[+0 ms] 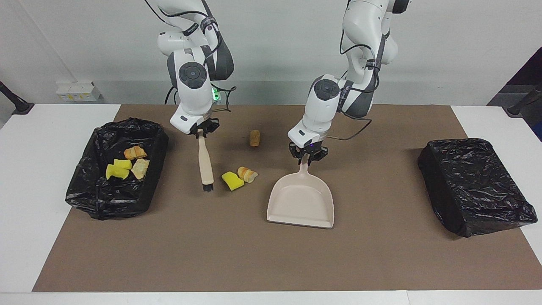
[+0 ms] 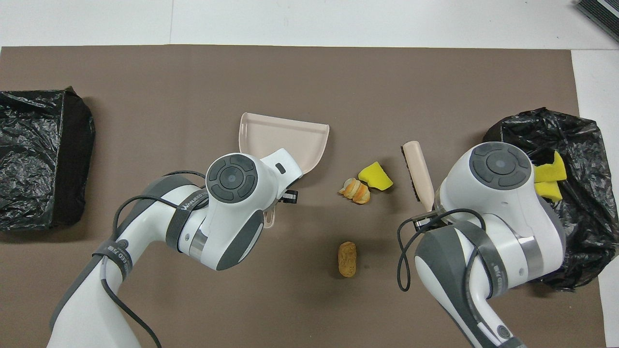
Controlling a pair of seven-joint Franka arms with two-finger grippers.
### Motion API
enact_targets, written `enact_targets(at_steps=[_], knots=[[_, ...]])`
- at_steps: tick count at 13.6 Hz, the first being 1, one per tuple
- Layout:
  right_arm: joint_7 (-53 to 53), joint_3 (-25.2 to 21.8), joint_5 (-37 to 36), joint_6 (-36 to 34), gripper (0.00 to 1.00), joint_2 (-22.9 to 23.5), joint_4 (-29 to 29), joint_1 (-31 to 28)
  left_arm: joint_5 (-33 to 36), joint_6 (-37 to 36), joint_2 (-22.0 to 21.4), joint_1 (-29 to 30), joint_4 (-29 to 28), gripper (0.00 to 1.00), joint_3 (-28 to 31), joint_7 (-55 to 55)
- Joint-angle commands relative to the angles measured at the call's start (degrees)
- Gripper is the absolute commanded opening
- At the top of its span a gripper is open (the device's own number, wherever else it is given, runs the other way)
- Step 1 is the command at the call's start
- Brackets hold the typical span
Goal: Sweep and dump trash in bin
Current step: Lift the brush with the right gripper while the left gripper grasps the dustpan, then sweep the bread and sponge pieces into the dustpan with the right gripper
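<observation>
Just below the right end effector [image 1: 202, 132], which is clamped on the handle tip of the hand brush [image 1: 206, 163], the brush hangs with its dark bristles above the surface [image 1: 381, 254]. From those bristles, toward the left arm's end, lie a yellow sponge wedge [image 1: 232, 181] and a tan bread-like piece [image 1: 247, 174], touching each other. The left end effector [image 1: 308, 157] is closed around the handle of the beige dustpan [image 1: 301, 202], whose open lip points away from the robots.

The step in hand looks like sweeping this pair into the pan. To do it well, the pan's mouth should probably turn toward the trash and press flat against the surface, so nothing slips under the lip. The brush bristles should drop fully to the surface on the side of the wedge facing the right arm's end, then push steadily toward the pan, slowly enough that the light sponge does not skip aside.

A third piece, a brown cork-like chunk [image 1: 254, 137], sits between the two end effectors and nearer to the robots than the pair; it likely needs its own stroke. Four pieces already lie in the open black-lined bin [image 1: 84, 192], beside the right end effector at that arm's end. A second black-bagged bin [image 1: 474, 186] sits at the left arm's end.
</observation>
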Motion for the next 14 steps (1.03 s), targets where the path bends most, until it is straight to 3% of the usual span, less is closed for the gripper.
enact_targets(at_steps=[1,5,8,13,14], knots=[[0.9,0.6,0.5,1.3,0.0,-0.5,-0.6,0.1,3.8,-4.0,-4.1,3.8,1.2,0.0,0.2,7.4],[7.5,0.7,1.1,3.1,0.0,3.1,-1.0,2.6,3.9,-9.5,-5.7,8.2,1.1,0.0,0.2,28.5],[13.4,0.7,7.9,6.5,0.0,5.6,-1.1,5.4,4.1,-13.1,-5.7,9.9,0.8,0.0,0.3,41.7],[14.8,0.7,8.9,7.4,0.0,7.7,-1.1,8.3,7.7,-18.1,-5.3,7.6,0.1,0.0,-0.2,45.8],[14.7,0.8,11.9,7.6,0.0,7.8,-1.1,9.0,7.9,-18.6,-5.6,7.6,-0.6,0.0,-0.1,48.2]])
